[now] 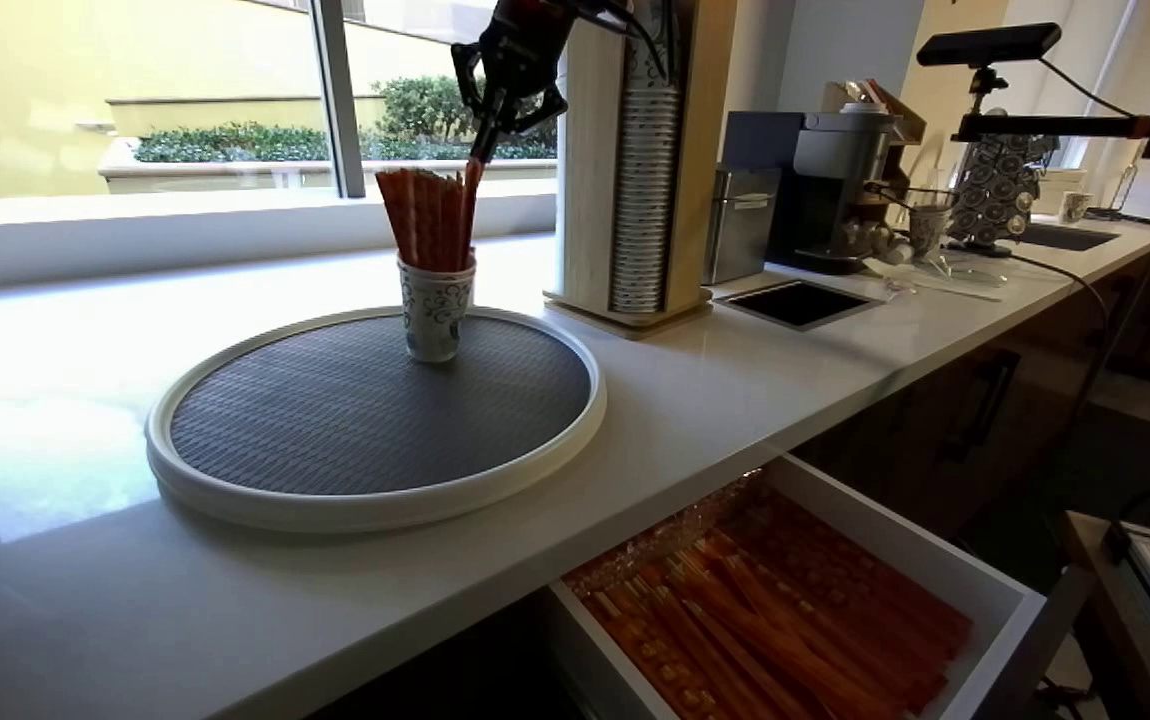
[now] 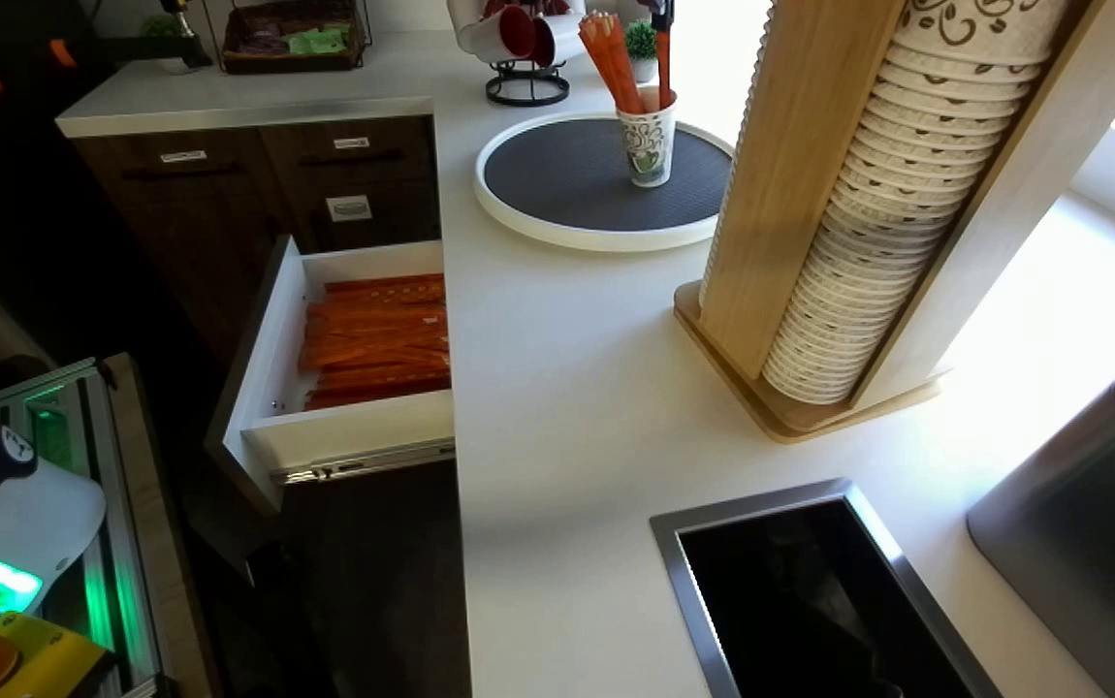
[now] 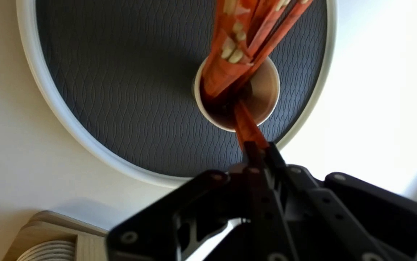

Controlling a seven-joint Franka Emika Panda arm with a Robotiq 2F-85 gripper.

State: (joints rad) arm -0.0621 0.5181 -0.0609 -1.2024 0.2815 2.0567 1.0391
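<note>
claw (image 3: 261,145) clamped on an orange packet (image 3: 247,127), its long axis running steeply down from the tips into a paper cup (image 1: 432,310); cup's rim below the claw, packet bundle (image 1: 422,215) alongside, open room on the round tray (image 1: 335,420) beneath.

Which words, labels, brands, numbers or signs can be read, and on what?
"IKA": end of a cut-off word on the white robot arm.
Too small or blurred: three labels on dark cabinet fronts.
Too small: round badge on that arm.
Blurred: marks on the yellow button box.
</note>
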